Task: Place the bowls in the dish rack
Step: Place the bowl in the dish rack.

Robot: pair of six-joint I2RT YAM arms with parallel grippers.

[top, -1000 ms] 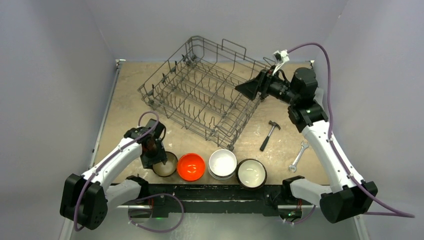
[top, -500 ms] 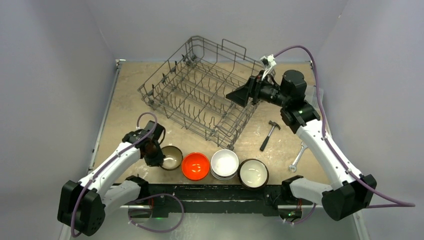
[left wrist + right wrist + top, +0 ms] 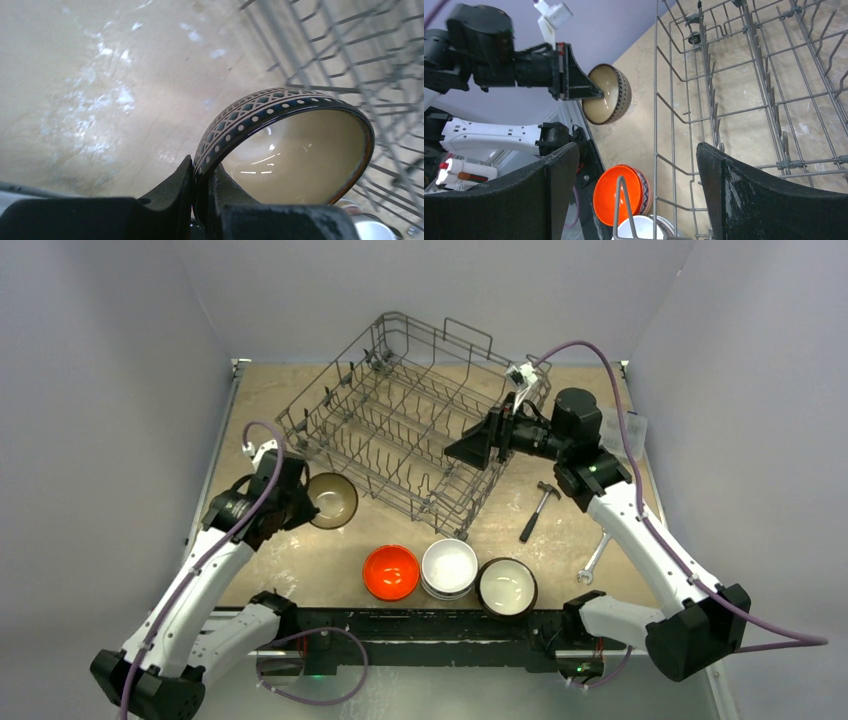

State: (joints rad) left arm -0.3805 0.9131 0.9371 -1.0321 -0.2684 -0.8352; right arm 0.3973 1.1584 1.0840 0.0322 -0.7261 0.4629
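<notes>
The patterned bowl (image 3: 332, 500) hung just beside the dish rack's (image 3: 400, 430) near-left wall, rim pinched in the left tool (image 3: 303, 503); the right tool (image 3: 470, 448) was spread, empty. It likely needed lifting over the wall wires, then seating between tines.

Hammer (image 3: 540, 508): flat on the tan table (image 3: 270, 410), right of the fingers of the right gripper (image 3: 460, 452) and nearer the front edge. Wrench (image 3: 597, 552): farther right of them, apart from the hammer.

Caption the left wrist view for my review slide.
Left tool pinches the rim of a patterned, cream-lined bowl, held beside the dish rack.
</notes>
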